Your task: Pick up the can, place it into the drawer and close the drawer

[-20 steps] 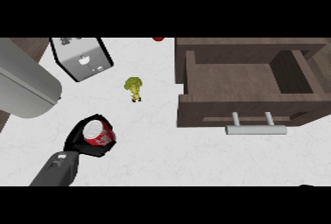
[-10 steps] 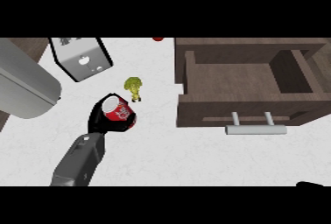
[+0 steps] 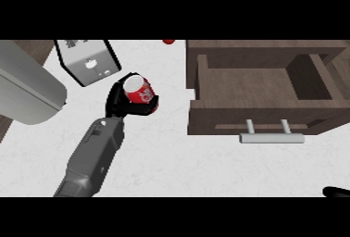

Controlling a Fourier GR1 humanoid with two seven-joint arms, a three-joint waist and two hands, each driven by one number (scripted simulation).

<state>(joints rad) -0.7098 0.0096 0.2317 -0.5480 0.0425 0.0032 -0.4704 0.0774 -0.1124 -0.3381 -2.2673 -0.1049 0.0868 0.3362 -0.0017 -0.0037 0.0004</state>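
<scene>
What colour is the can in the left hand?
Red with white lettering and a silver top; the can shows best in the head view, held by the left hand.

This is a kitchen — the signs are plain on the pale, faintly marbled bench [image 3: 205,166]. A dark wooden drawer [image 3: 259,90] stands pulled open from the cabinet at the right, with a metal bar handle [image 3: 271,137] on its front. At the upper left sits a boxy silver appliance with a slotted top, seemingly a toaster [image 3: 87,60]. Beside it, at the left edge, lies a large rounded grey metal body [image 3: 27,92] — what it is cannot be told.
</scene>
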